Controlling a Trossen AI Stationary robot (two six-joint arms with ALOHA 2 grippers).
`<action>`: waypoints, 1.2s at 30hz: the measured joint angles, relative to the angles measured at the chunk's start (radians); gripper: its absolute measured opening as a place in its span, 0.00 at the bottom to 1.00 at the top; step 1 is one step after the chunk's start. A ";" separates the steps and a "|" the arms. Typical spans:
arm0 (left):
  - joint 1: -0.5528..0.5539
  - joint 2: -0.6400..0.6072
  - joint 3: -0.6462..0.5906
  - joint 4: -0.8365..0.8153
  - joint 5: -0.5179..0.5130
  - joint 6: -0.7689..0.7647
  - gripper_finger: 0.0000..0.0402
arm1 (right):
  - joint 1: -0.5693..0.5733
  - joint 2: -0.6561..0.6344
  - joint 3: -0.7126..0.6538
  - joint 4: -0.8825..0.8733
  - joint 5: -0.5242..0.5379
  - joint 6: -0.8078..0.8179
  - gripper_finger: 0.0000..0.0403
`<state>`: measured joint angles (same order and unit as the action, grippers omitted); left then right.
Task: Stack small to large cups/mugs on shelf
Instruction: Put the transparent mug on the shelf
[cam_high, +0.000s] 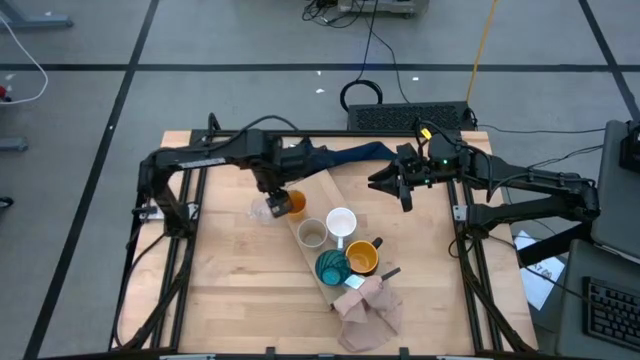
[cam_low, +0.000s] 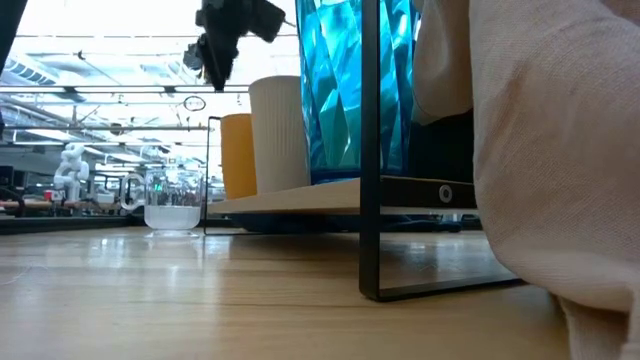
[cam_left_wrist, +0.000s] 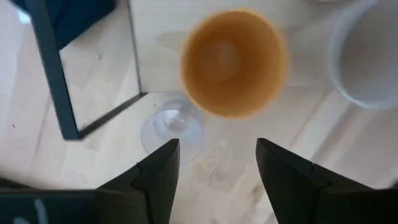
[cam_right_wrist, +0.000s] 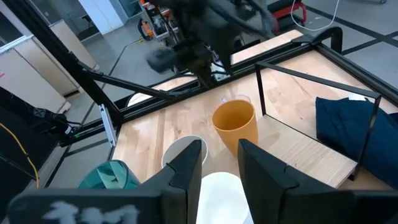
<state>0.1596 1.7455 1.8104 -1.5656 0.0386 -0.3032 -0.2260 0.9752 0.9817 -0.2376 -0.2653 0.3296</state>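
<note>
Five cups are seen on the long pale wooden shelf (cam_high: 322, 205) running diagonally through the middle of the high view: a faceted teal cup (cam_high: 332, 267) at the lower end, a mustard-yellow mug with a handle (cam_high: 362, 257) just beside it, a ribbed white mug (cam_high: 341, 222), a beige-grey cup (cam_high: 311, 234) and an orange cup (cam_high: 294, 204) toward the upper left. A small clear glass (cam_high: 262, 209) is still off the shelf, on the wooden table (cam_high: 235, 280) just left of the orange cup.

The left end effector (cam_high: 272, 192) is held above the gap between the orange cup and the glass, its fingers spread with nothing between them; in the left wrist view both the glass (cam_left_wrist: 171, 126) and the orange cup (cam_left_wrist: 234, 61) lie ahead of the fingertips. The right end effector (cam_high: 404, 187) is parked at the upper right of the high view, over the table beside the shelf, fingers parted and empty.

The main risk is judged to be a descent that straddles the wrong rim: one finger could strike the orange cup and push it along or off the shelf edge. The glass is smooth and transparent, so a slipping or off-centre pinch could tip it. The dark metal shelf frame (cam_left_wrist: 53, 68) stands close to the glass and could be clipped on the lift.
</note>
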 joint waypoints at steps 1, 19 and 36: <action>-0.010 -0.012 0.001 -0.002 0.004 0.006 0.53 | 0.000 0.000 0.000 -0.001 0.000 0.002 0.24; -0.163 -0.189 -0.361 0.056 -0.002 0.002 0.53 | 0.000 0.001 0.000 0.001 0.000 0.036 0.24; -0.126 -0.193 -0.562 0.308 -0.026 0.266 0.53 | 0.088 0.000 0.000 0.002 0.002 0.133 0.24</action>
<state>0.0336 1.5520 1.2484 -1.2575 0.0127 -0.0369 -0.1376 0.9756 0.9817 -0.2361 -0.2628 0.4626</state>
